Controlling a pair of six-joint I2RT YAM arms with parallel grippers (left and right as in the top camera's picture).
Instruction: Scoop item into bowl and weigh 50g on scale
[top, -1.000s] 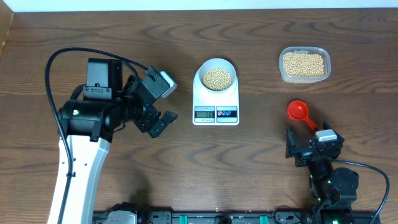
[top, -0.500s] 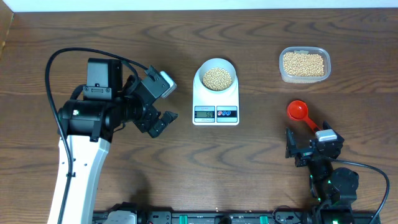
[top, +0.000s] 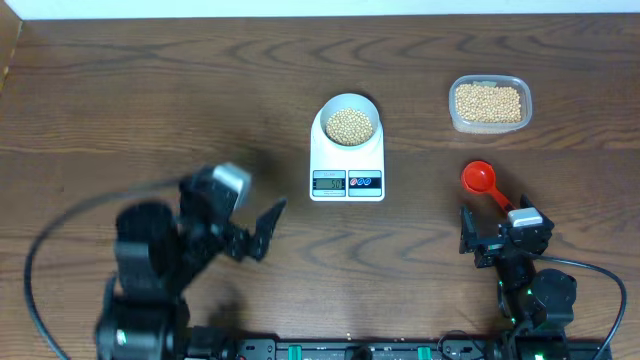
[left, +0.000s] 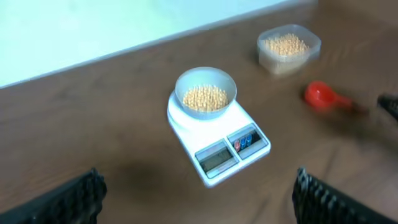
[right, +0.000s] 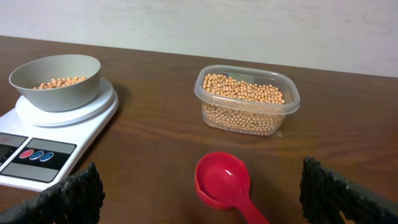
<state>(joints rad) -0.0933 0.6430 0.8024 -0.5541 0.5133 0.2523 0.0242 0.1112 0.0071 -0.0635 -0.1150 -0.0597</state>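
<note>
- Left of the scale (top: 347, 158) and nearer the table's front edge: left gripper (top: 262, 228), blurred in the overhead view, fingers spread wide, nothing held.
- Seen from the left wrist: scale and bowl well ahead of the fingers, framed in the gap between them, touched by neither.
- On the scale's round platform, at its rear half: the bowl (top: 349, 99), upright, with a shallow layer of beans (top: 349, 125) inside.
- At the scale's front: grey display (top: 329, 181), lit, digits too small to read; two round buttons just right of it.
- Right of the scale, near its front corner: red scoop (top: 478, 178), flat on the wood, cup upward and empty, handle running away from the scale toward the right gripper.
- Right of the scale and farther back: clear plastic tub (top: 489, 127), partly filled with more beans (top: 488, 102).
- Right of the scale, at the front edge: right gripper (top: 485, 238), fingers wide apart, gripping nothing; scoop just ahead between them, untouched; bowl of beans well off to the left of those fingers.
</note>
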